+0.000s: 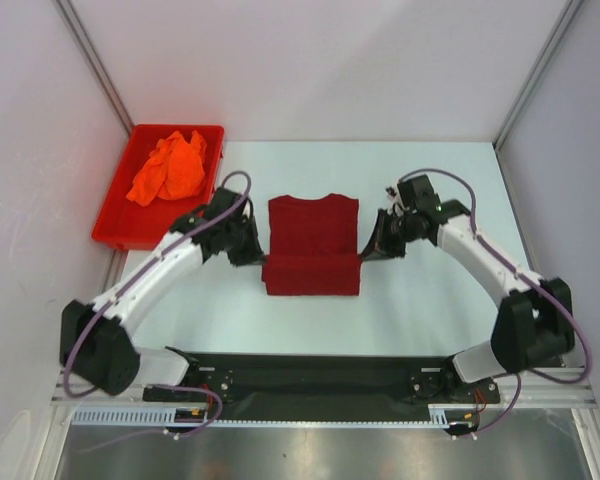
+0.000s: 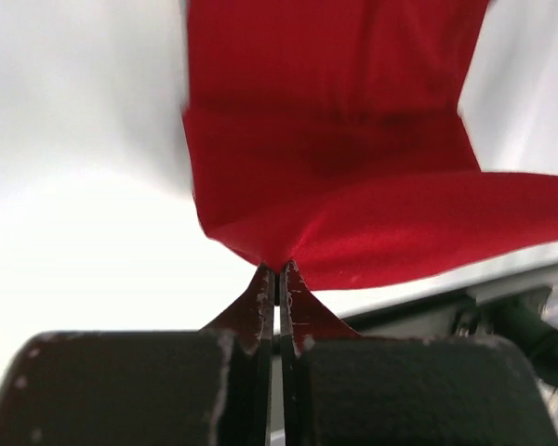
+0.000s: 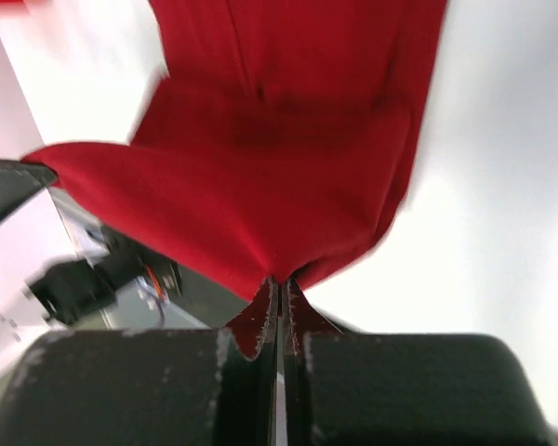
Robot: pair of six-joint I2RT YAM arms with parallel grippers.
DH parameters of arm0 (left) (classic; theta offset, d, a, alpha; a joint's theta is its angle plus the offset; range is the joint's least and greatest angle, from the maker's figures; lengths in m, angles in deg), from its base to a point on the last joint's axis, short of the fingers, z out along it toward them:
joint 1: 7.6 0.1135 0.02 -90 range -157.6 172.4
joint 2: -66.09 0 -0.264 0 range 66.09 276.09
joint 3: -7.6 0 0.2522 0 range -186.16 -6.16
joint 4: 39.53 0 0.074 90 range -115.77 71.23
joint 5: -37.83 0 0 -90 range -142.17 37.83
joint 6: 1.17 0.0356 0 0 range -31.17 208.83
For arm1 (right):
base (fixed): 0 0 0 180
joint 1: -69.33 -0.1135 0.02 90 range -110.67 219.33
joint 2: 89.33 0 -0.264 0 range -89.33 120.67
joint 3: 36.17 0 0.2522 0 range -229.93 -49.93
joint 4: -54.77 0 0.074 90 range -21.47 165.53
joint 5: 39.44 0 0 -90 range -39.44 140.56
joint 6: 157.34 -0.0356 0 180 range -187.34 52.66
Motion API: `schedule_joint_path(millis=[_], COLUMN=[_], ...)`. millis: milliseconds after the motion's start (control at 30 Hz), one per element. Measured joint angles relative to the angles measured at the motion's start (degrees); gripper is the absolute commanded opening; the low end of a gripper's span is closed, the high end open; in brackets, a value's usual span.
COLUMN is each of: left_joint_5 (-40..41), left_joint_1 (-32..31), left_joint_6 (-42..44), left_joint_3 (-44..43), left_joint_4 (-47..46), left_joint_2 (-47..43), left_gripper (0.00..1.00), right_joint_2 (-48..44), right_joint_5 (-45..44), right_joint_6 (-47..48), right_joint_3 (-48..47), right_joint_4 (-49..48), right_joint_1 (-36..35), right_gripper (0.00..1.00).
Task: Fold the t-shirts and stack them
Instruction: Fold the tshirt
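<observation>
The maroon t-shirt [image 1: 312, 240] lies in the middle of the table, its near part lifted and doubled over the far part. My left gripper [image 1: 252, 250] is shut on the shirt's left near corner [image 2: 279, 251]. My right gripper [image 1: 372, 245] is shut on its right near corner [image 3: 281, 265]. Both hold the cloth edge a little above the table. The orange t-shirt [image 1: 168, 167] lies crumpled in the red bin [image 1: 115, 222] at the far left.
The red plastic bin stands at the table's far left corner, close to my left arm. White walls enclose the table on three sides. A black base rail [image 1: 310, 378] runs along the near edge.
</observation>
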Motion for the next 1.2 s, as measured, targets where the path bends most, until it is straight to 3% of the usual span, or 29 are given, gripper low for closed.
schedule_joint_path(millis=[400,667,1200], left_joint_5=[-0.3,-1.5,-4.1], left_joint_1=[8.3,10.1,11.6], left_joint_6=[11.8,14.3,14.9], left_joint_3=[-26.8,-43.4,-50.0], left_joint_4=[1.9,4.0,3.9], left_joint_2=[28.8,41.4,50.2], left_gripper=[0.0,0.0,0.0], right_joint_2=[28.6,38.2,49.0], right_joint_5=[0.2,1.3,3.1], right_joint_6=[4.4,4.9,4.9], right_joint_3=[-31.9,-40.7,-52.8], right_joint_4=[2.4,2.5,3.3], right_joint_1=[4.7,6.7,9.0], right_gripper=[0.0,0.0,0.0])
